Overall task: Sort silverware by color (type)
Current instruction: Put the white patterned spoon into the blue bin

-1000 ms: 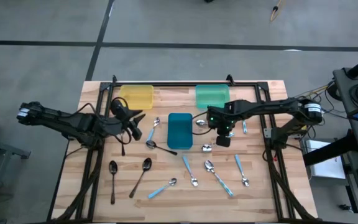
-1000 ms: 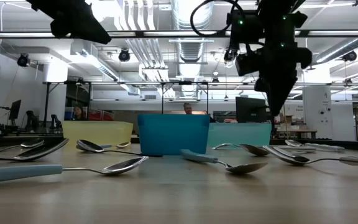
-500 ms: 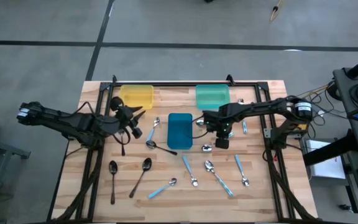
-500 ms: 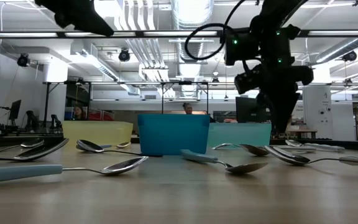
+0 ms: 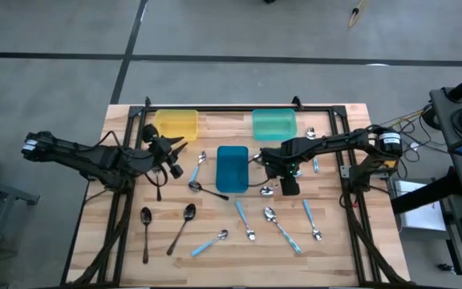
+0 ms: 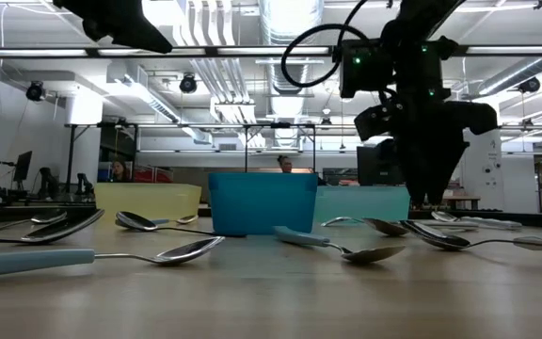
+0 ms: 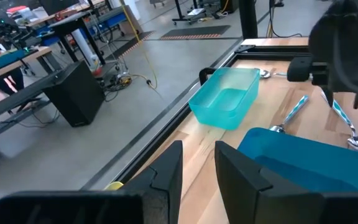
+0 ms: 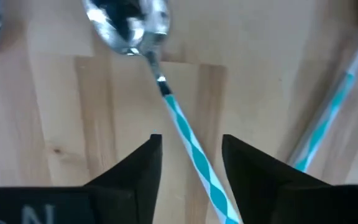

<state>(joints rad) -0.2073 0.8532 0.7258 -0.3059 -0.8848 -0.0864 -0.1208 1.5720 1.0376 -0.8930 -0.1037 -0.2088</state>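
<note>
High view: three trays, yellow (image 5: 176,124), teal (image 5: 273,124), blue (image 5: 232,168); about twelve spoons (image 5: 278,225) scattered on the counter (image 5: 335,241). Right wrist view: right gripper (image 8: 190,155), jaws released, straddles a blue-striped spoon (image 8: 182,127). Left wrist view: left gripper (image 7: 197,165) jaws parted, empty.
</note>
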